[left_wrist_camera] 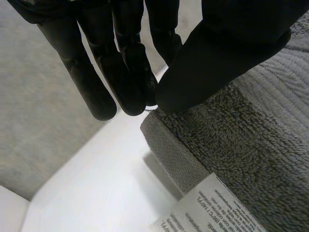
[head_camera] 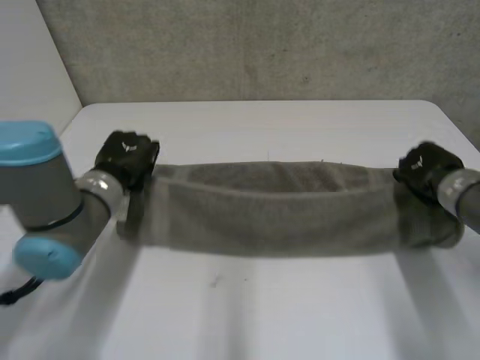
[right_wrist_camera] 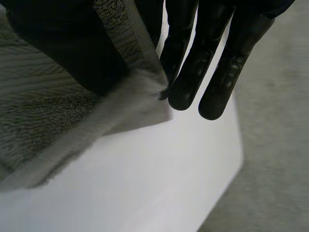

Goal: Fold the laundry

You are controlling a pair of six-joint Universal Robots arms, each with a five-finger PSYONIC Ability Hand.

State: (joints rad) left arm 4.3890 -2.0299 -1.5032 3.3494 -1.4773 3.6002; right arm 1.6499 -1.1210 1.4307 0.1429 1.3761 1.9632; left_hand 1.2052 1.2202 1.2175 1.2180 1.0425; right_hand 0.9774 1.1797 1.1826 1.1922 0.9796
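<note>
The grey towel (head_camera: 270,206) is stretched out as a long band across the middle of the frame, running almost the full width of the white table (head_camera: 247,307). The left hand (head_camera: 127,156) is on its end at centre left and the right hand (head_camera: 422,169) on the other end at centre right.

In the left wrist view the thumb presses down on the near corner of the towel's end against the fingers (left_wrist_camera: 130,72), so that's a pinch on the corner. A white care label (left_wrist_camera: 212,210) sits on the terry a little back from that corner. The right wrist view matches it, with the thumb on top, the fingers beneath and the towel's corner clamped between them. Both hands are closed on cloth, one at each end, and the near edge is drawn fairly straight between them.

I read this as mid-fold, with the near long edge gripped and already being carried over. The band looks doubled lengthwise already, though from the head view I can't be sure how many layers there are.

The move calls for both hands travelling together, at the same height and pace. They need to keep that edge taut so it lands square on the far edge before either pinch lets go.
</note>
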